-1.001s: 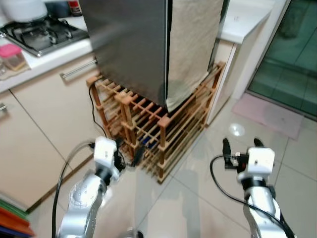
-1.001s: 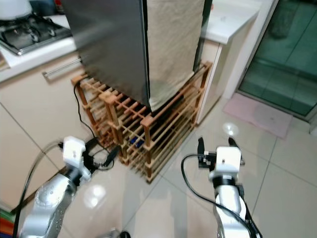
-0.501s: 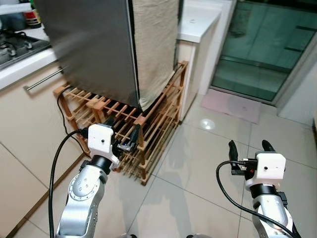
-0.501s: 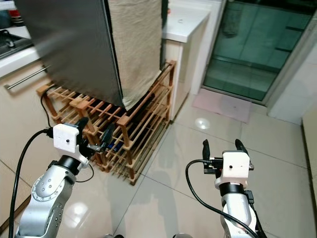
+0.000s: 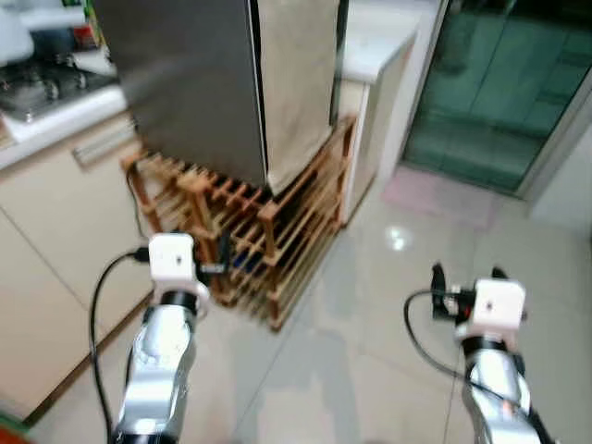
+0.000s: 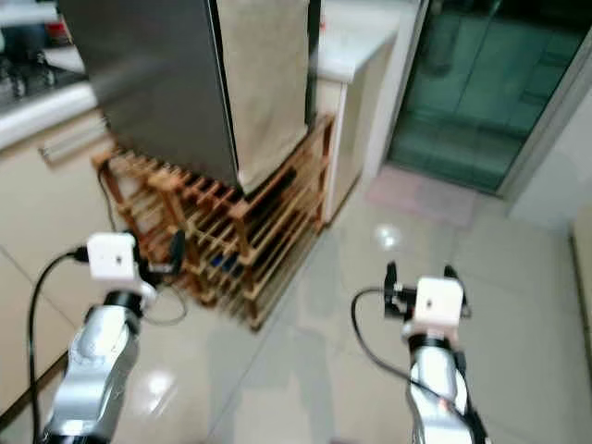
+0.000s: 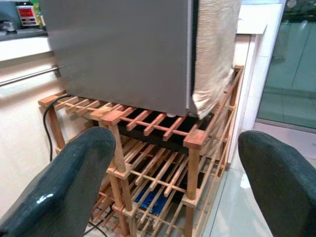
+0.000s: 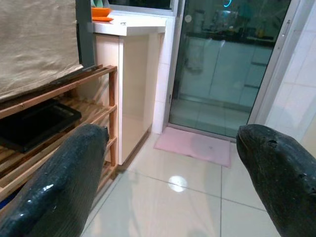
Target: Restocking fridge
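The grey steel fridge (image 5: 190, 83) stands on a wooden slatted rack (image 5: 268, 231), its door shut, and a beige cloth (image 5: 296, 83) hangs down its right side. My left gripper (image 7: 175, 143) is held low in front of the rack, a little short of it, open with nothing between its fingers. My right gripper (image 5: 467, 274) hovers over the tiled floor to the right of the rack, also open and holding nothing. A flat black tray (image 8: 34, 123) lies on a rack shelf.
A counter with a gas hob (image 5: 46, 83) and a cabinet with a bar handle (image 5: 102, 146) run along the left. A white-topped cabinet (image 5: 384, 55) stands right of the fridge. Beyond it are a glass sliding door (image 5: 499, 92) and a pink mat (image 5: 435, 194).
The whole picture has shifted and blurred, so the camera has moved. Both arms hold much the same pose, and both grippers stay open and hold nothing.
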You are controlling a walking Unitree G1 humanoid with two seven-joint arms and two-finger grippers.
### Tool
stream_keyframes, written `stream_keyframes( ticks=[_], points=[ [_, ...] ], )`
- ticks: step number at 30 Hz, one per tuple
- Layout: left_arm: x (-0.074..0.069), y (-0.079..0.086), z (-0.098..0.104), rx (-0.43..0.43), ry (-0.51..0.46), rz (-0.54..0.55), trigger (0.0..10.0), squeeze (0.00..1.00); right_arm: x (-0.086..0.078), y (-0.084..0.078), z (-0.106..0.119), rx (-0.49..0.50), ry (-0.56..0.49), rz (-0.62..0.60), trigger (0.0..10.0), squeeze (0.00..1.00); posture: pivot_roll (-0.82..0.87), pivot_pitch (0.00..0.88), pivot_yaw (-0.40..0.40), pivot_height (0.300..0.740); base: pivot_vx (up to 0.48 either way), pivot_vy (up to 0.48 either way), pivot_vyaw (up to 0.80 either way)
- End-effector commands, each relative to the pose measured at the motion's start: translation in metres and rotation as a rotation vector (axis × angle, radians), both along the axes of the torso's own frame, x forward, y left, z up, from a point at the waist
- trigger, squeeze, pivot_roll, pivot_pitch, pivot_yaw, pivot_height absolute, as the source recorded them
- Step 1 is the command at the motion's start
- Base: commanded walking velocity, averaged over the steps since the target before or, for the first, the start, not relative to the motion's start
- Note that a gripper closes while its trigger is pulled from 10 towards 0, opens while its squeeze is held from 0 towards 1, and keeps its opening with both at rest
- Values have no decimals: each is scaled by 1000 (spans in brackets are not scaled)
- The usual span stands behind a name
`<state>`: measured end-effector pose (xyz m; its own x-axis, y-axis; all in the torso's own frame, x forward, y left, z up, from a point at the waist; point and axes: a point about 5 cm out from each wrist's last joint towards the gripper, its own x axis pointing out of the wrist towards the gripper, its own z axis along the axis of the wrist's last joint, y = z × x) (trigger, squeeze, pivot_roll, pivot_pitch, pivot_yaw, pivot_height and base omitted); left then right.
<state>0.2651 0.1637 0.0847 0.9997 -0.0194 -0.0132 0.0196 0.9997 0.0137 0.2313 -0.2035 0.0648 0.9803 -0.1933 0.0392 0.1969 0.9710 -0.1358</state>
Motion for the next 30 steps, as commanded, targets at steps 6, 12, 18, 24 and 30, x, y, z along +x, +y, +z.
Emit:
stream_keyframes(
  ticks=[6, 12, 18, 24, 30],
  points=[
    [5, -14, 16, -32, -77, -86, 10000, 0, 7, 0, 2, -8, -22, -5, 10000, 106, -69, 0, 37, 740, 69, 0, 0],
    [9, -18, 25, -57, -117, -103, 10000, 0, 11, 3, 5, -16, -34, 4, 10000, 102, -70, 0, 34, 740, 469, 0, 0],
    [14, -16, 31, -61, -134, -105, 10000, 0, 14, 5, 5, -24, -34, 17, 10000, 102, -69, 0, 31, 740, 480, 0, 0],
    [16, -18, 33, -70, -145, -109, 10000, 0, 14, 7, 5, -26, -29, 28, 10000, 102, -67, 0, 27, 740, 480, 0, 0],
    [17, -23, 35, -46, -159, -157, 10000, 0, 16, 8, 6, -29, -29, 36, 10000, 102, -66, 0, 26, 740, 480, 0, 0]
  ],
)
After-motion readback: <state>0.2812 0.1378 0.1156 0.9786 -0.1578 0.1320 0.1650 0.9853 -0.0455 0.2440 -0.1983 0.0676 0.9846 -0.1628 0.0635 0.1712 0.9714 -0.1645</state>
